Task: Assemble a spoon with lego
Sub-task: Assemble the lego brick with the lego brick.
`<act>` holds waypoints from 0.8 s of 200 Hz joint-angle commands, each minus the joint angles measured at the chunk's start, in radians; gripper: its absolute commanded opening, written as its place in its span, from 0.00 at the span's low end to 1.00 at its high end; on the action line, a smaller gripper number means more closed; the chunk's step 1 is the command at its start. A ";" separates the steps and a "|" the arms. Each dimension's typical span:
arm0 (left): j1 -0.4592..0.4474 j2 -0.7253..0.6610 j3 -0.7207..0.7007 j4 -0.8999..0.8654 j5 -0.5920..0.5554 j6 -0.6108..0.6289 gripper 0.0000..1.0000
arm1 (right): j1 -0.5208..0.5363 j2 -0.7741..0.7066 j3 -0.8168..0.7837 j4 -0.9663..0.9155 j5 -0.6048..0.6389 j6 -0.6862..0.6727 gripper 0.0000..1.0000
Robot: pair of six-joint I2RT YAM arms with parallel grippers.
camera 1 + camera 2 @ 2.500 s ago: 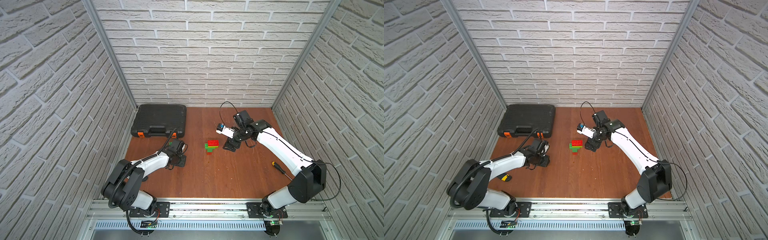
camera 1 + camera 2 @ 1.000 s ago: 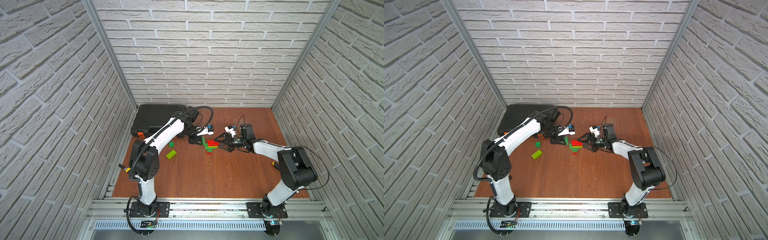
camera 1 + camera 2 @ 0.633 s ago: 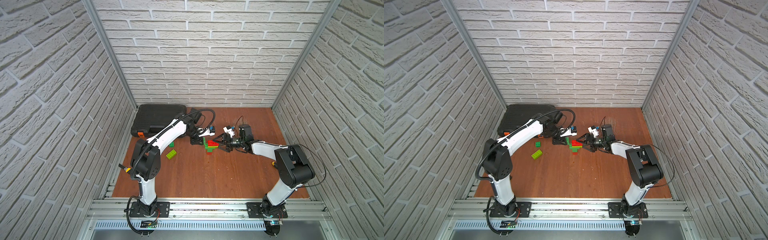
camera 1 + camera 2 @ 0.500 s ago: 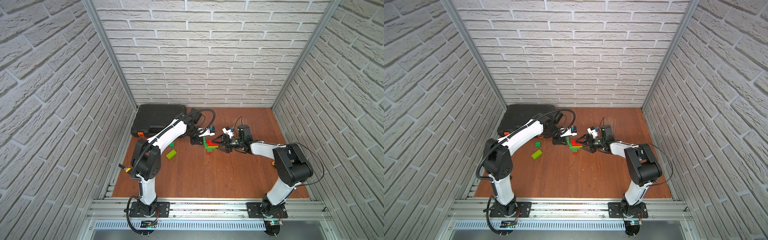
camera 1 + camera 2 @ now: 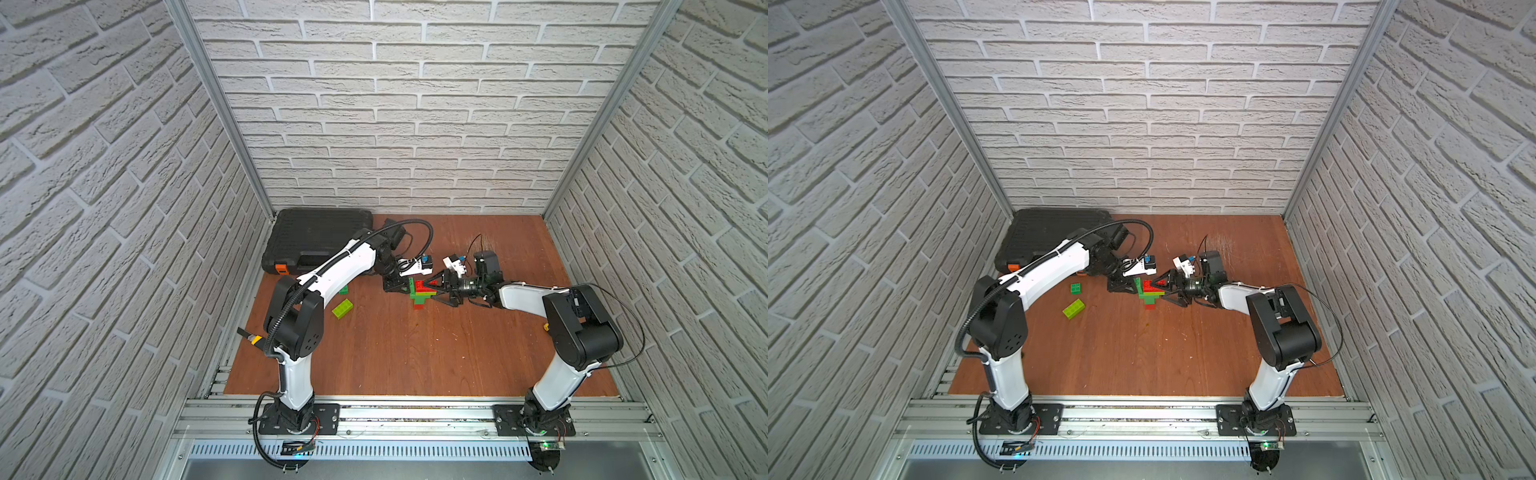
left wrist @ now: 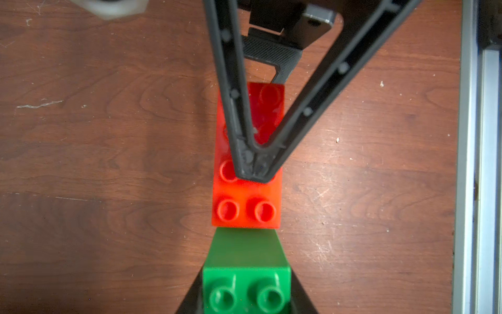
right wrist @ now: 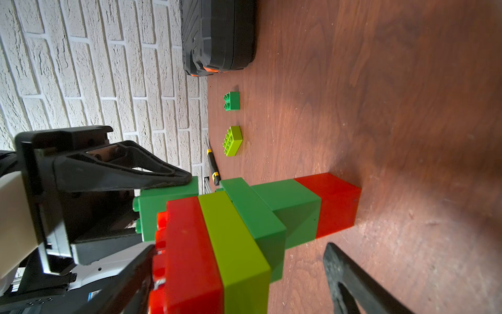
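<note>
Pale brick walls on three sides, brown wooden table below. Far left, the black toolcase sits against the back wall, and a black-and-yellow screwdriver lies at the table's left edge, nearer in.

Moving right, you've got two loose pieces of lego. A dark green square brick comes first, then a lime oblong brick just nearer, the two not touching.

Your left arm stretches toward mid-table. The left jaws are clamped on a studded green brick, studs up, hard against the left end of the red top brick.

That red brick caps the spoon, which stands upright mid-table, a little toward the far side. It stands on its red foot, with the stem rising through green into the wider green, lime and red head.

From the right, your right arm lies low. The right jaws stand wide apart around the head. One finger is over the red top brick, and the other finger is down beside the stem, clear of it. Whether the upper one touches the studs, you can't tell.
</note>
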 commanded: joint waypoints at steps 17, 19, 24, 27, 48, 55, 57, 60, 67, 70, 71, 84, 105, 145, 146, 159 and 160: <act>-0.009 0.026 0.002 -0.021 0.019 0.026 0.20 | 0.008 0.017 0.009 -0.002 -0.004 -0.028 0.93; -0.008 0.027 0.002 -0.022 0.017 0.027 0.20 | 0.008 0.017 0.009 -0.004 -0.004 -0.029 0.93; -0.009 0.029 0.002 -0.022 0.015 0.029 0.20 | 0.008 0.016 0.008 -0.006 -0.002 -0.032 0.93; -0.009 0.030 0.004 -0.022 0.013 0.030 0.20 | 0.008 0.018 0.009 -0.007 -0.003 -0.034 0.93; -0.010 0.039 0.014 -0.036 0.004 0.035 0.20 | 0.009 0.023 0.008 -0.012 -0.004 -0.041 0.93; -0.011 0.044 0.021 -0.042 0.001 0.035 0.20 | 0.009 0.025 0.007 -0.014 -0.005 -0.043 0.93; -0.010 0.045 0.023 -0.045 0.001 0.035 0.20 | 0.009 0.025 0.007 -0.013 -0.005 -0.044 0.93; -0.010 0.047 0.026 -0.048 0.001 0.036 0.20 | 0.009 0.025 0.007 -0.014 -0.004 -0.043 0.93; -0.010 0.052 0.033 -0.055 0.002 0.038 0.20 | 0.010 0.027 0.005 -0.013 -0.005 -0.043 0.93; -0.010 0.053 0.036 -0.060 0.002 0.040 0.20 | 0.012 0.029 0.005 -0.013 -0.005 -0.043 0.93; -0.010 0.054 0.037 -0.061 0.003 0.040 0.20 | 0.011 0.030 0.005 -0.013 -0.005 -0.043 0.93; -0.013 0.061 0.047 -0.075 0.007 0.050 0.19 | 0.011 0.033 0.006 -0.011 -0.004 -0.044 0.93; -0.015 0.071 0.054 -0.089 -0.001 0.061 0.19 | 0.012 0.037 0.004 -0.009 -0.005 -0.047 0.93; -0.015 0.073 0.053 -0.097 -0.030 0.086 0.18 | 0.013 0.048 0.008 -0.016 -0.005 -0.055 0.93; -0.014 0.073 0.053 -0.097 -0.031 0.088 0.18 | 0.014 0.048 0.008 -0.017 -0.005 -0.055 0.93; -0.015 0.070 0.050 -0.097 -0.034 0.105 0.18 | 0.014 0.048 0.008 -0.022 -0.004 -0.061 0.93; -0.015 0.070 0.049 -0.097 -0.034 0.107 0.18 | 0.013 0.048 0.009 -0.023 -0.004 -0.060 0.93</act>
